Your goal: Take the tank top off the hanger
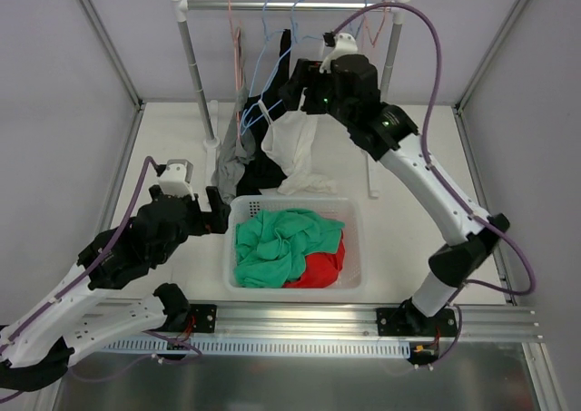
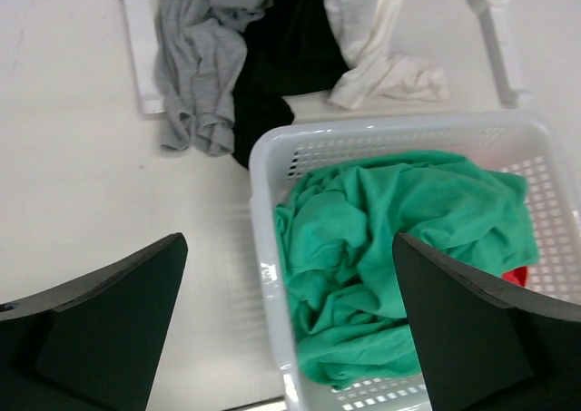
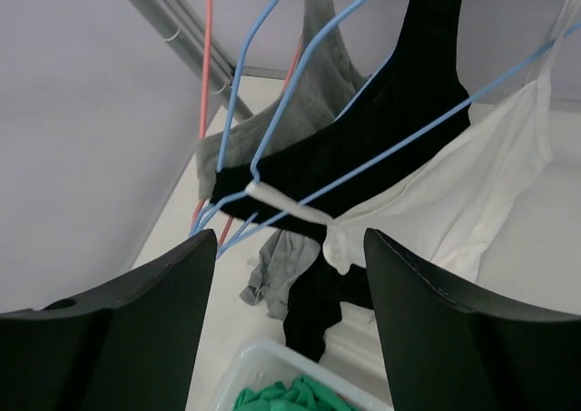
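"While the right gripper [image 3: 289,248] hangs up by the rail [image 1: 290,4], is it gripping anything?"

"No. Its jaws stand apart with nothing between them, just short of the white tank top [image 3: 454,193]. That hangs on a blue hanger [image 3: 408,144] beside a black top [image 3: 390,121], its hem trailing to the table behind the basket [image 2: 263,157]."

"And the left gripper [image 2: 289,248]?"

"Spread wide too and empty, hovering low by the basket's left side, green cloth [image 2: 390,229] inside."

A lab test cell: plain grey panel walls [image 1: 82,84], aluminium rail [image 1: 363,318] carrying the arms.
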